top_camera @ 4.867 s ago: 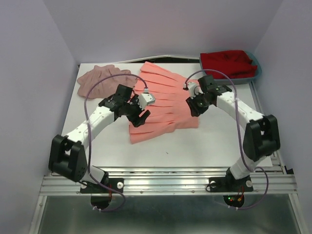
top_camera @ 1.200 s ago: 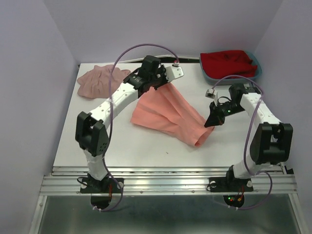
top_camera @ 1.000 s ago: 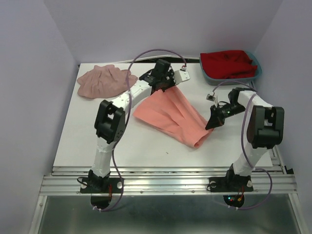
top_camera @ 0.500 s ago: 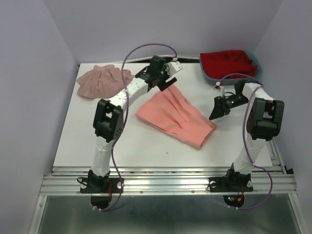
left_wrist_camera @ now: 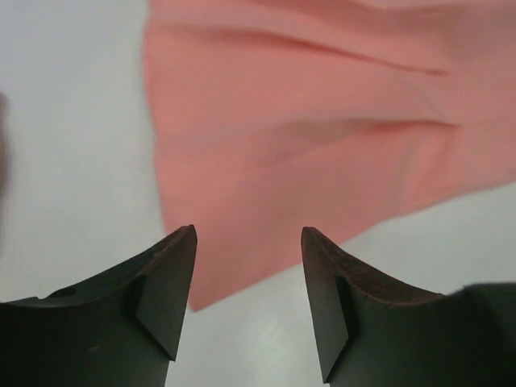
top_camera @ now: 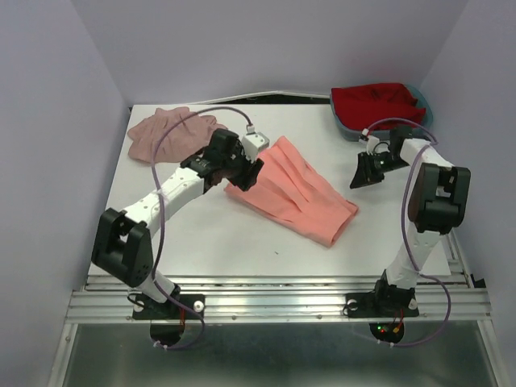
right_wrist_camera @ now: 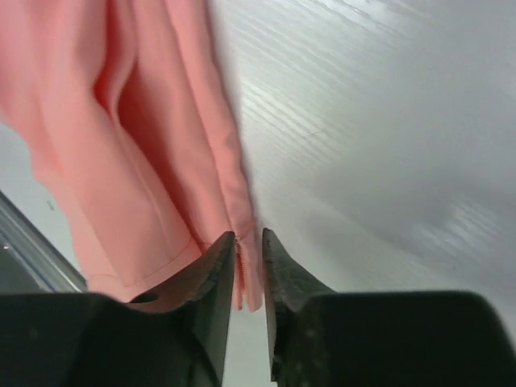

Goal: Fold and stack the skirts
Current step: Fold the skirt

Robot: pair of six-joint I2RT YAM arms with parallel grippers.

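The salmon-coral pleated skirt (top_camera: 294, 189) lies folded flat in the middle of the table. My left gripper (top_camera: 242, 173) is open and empty well above the skirt's left corner. In the left wrist view its jaws (left_wrist_camera: 248, 234) stand wide apart over the skirt's edge (left_wrist_camera: 298, 137). My right gripper (top_camera: 363, 171) hovers to the right of the skirt, apart from it. Its jaws (right_wrist_camera: 248, 235) are almost closed and hold nothing, with the skirt (right_wrist_camera: 129, 145) lying beyond them. The mauve-pink gathered skirt (top_camera: 169, 133) lies spread at the back left.
A teal tray (top_camera: 426, 115) holding red cloth (top_camera: 379, 105) stands at the back right corner. Purple walls close in the table on the left, back and right. The white table (top_camera: 201, 242) shows bare at the front.
Both grippers have let go of the salmon skirt, which now lies folded flat. My left gripper has risen and come nearer to its left corner. My right gripper has drawn back to the right.
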